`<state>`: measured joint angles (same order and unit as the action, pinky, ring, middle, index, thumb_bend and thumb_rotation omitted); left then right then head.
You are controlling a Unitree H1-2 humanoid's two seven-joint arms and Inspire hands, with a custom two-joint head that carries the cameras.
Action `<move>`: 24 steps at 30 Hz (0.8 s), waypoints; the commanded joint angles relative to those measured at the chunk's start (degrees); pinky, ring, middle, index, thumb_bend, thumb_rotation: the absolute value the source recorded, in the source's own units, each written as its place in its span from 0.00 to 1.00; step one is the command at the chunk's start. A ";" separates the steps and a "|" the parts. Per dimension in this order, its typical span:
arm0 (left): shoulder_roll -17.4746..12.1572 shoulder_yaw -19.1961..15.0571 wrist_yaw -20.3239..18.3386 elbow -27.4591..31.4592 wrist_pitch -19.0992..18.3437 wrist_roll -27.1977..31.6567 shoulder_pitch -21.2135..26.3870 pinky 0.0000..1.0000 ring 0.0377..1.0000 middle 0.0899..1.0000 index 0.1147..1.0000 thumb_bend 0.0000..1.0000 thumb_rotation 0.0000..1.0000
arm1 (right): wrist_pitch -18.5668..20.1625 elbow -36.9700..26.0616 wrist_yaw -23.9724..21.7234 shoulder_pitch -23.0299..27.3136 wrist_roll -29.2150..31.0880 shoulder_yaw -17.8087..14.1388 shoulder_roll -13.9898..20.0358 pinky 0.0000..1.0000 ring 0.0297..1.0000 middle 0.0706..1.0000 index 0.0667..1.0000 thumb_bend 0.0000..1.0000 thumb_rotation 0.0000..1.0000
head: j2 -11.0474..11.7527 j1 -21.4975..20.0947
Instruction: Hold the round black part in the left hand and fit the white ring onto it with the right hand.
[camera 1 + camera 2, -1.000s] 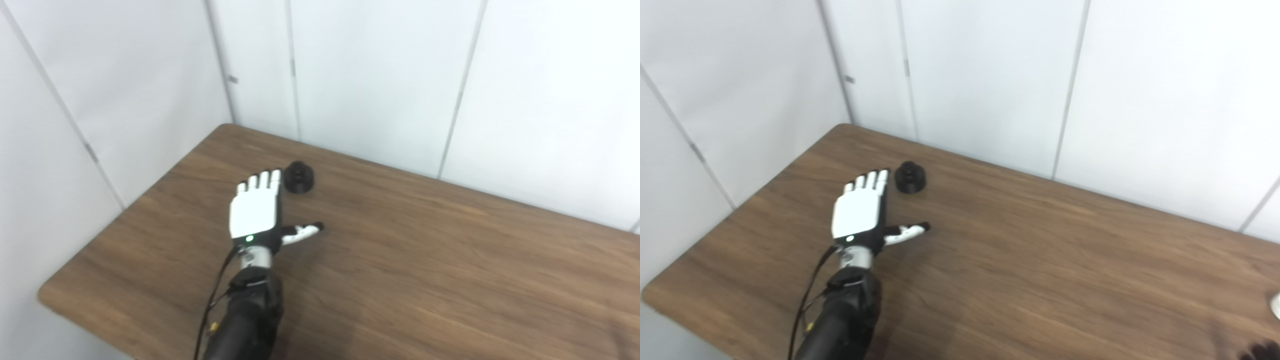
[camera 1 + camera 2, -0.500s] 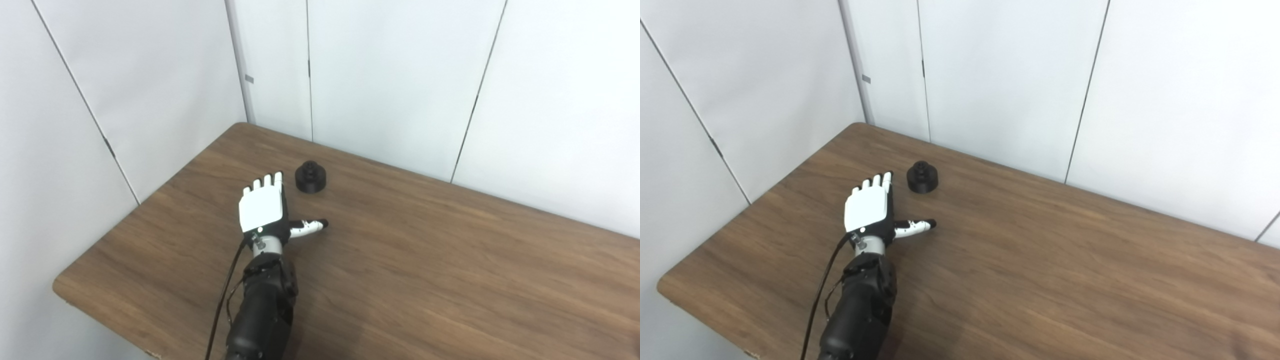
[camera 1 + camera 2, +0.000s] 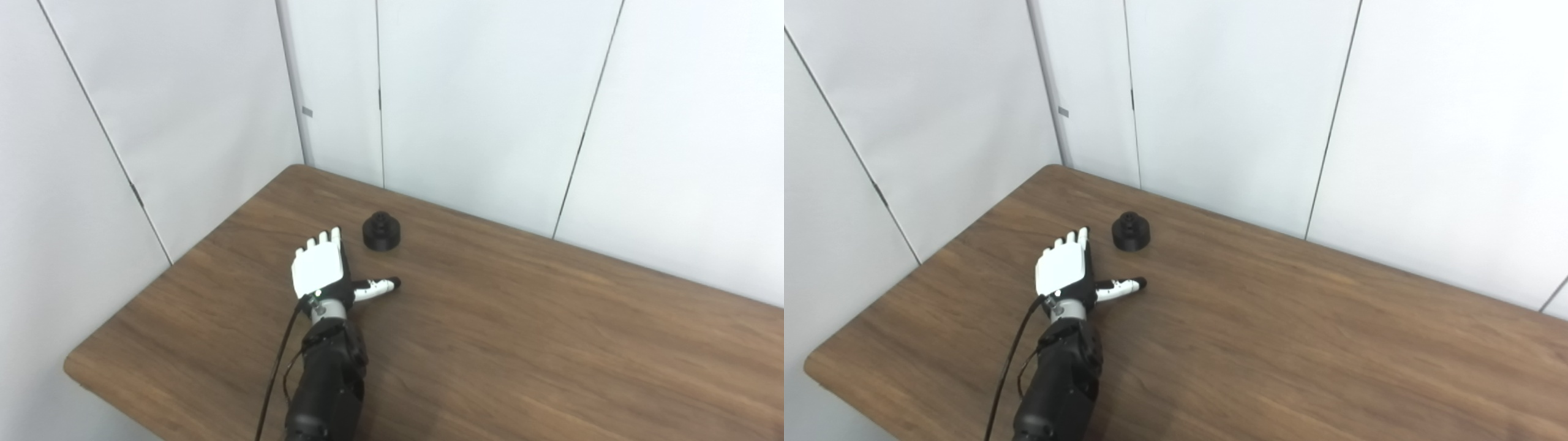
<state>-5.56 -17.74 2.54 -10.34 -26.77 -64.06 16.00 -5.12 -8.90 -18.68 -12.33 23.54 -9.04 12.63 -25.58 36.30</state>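
Note:
The round black part point(image 3: 381, 231) stands on the brown wooden table point(image 3: 551, 331), toward its far left corner. My left hand point(image 3: 321, 269) hovers flat just short of it and a little to its left, back of the hand up, fingers straight and thumb stuck out to the right. It is open and holds nothing; a small gap separates the fingertips from the part. In the right eye view the part point(image 3: 1131, 231) and the hand point(image 3: 1064, 269) stand the same way. Neither the white ring nor my right hand shows in either view.
White wall panels point(image 3: 490, 98) close off the table on the far side and on the left. The table's left edge point(image 3: 171, 269) runs diagonally close beside my left arm. A black cable point(image 3: 275, 373) hangs along the forearm.
The camera has swung left and up, so the whole picture shifted. The white object and dark shape at the lower right corner a second ago are out of frame. My left hand stays open near the part.

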 commanded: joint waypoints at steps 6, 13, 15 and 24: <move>-4.01 0.17 2.68 -2.26 -0.14 4.75 4.20 1.00 1.00 1.00 1.00 1.00 0.64 | -0.88 3.97 -1.24 -2.85 0.65 0.64 -0.29 1.00 1.00 1.00 1.00 0.72 0.76 | -0.16 -0.44; -5.46 0.17 2.96 -4.82 -0.13 8.32 5.27 1.00 1.00 1.00 1.00 1.00 0.62 | -1.62 4.03 -1.92 -3.39 0.90 0.89 -0.08 1.00 1.00 1.00 1.00 0.70 0.76 | -0.12 -1.34; -5.95 0.02 2.57 -5.60 -0.13 9.38 5.80 1.00 1.00 1.00 1.00 1.00 0.61 | -1.82 3.86 -1.69 -3.64 0.28 0.95 -0.13 1.00 1.00 1.00 1.00 0.71 0.77 | -0.07 -1.84; -8.58 2.15 2.31 -9.50 -0.12 12.77 8.30 1.00 1.00 1.00 1.00 1.00 0.61 | -1.93 3.34 -1.83 -4.41 0.56 1.05 -0.61 1.00 1.00 1.00 1.00 0.69 0.76 | 0.09 -3.03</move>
<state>-12.92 -15.97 4.84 -19.80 -26.73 -52.33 21.82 -5.50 -9.02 -19.56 -12.88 23.50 -8.56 13.02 -25.40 33.22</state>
